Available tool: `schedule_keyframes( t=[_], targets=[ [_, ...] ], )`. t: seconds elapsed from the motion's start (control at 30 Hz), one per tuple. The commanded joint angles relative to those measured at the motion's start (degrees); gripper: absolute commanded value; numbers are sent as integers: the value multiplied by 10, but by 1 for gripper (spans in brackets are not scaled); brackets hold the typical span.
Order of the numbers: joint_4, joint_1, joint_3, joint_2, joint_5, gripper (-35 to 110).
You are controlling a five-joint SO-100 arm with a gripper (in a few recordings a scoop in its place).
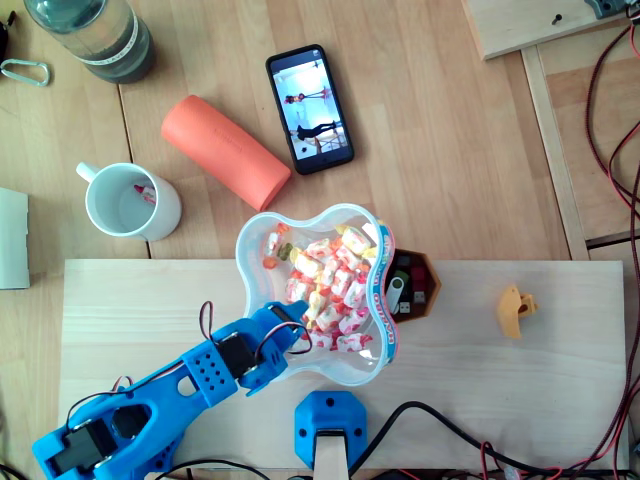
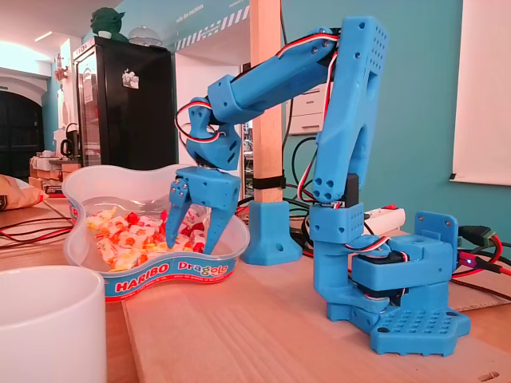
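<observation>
Dipping into the sweets now: the blue two-finger gripper (image 2: 190, 239) hangs tip-down inside the clear, wavy-rimmed plastic tub (image 2: 160, 275), which sits at the far edge of the pale wooden surface (image 1: 500, 400). In the overhead view the gripper (image 1: 298, 340) enters over the tub's (image 1: 245, 255) near-left rim. Its fingers are partly open with nothing between them. The fixed view shows both tips down among the wrapped red, white and yellow sweets (image 2: 120, 235), but whether they touch the top layer or sit just above it, I cannot tell.

Seen from overhead, the sweets (image 1: 335, 285) are heaped through the middle and right of the tub. A dark hexagonal box (image 1: 420, 285) touches the tub's right side. Far left stands a white ceramic mug (image 1: 125, 205), with an orange foam roll (image 1: 225, 150) and a black smartphone (image 1: 310, 108) beyond the tub.

By my reading, this is the reach-and-settle step, just ahead of a pick. A good next move calls for closing on one wrapper rather than a clump. The lift then wants to go straight up, because the tub wall stands just beside the fingers. The tub looks light, so a sideways drag could shift it.
</observation>
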Motion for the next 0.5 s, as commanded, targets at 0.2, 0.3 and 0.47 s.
schedule_keyframes(
  t=[0.2, 0.3, 0.47],
  targets=[
    [20, 4, -20, 9, -11, 27],
    [13, 4, -6, 9, -11, 27],
    [13, 4, -2, 9, -11, 27]
  ],
)
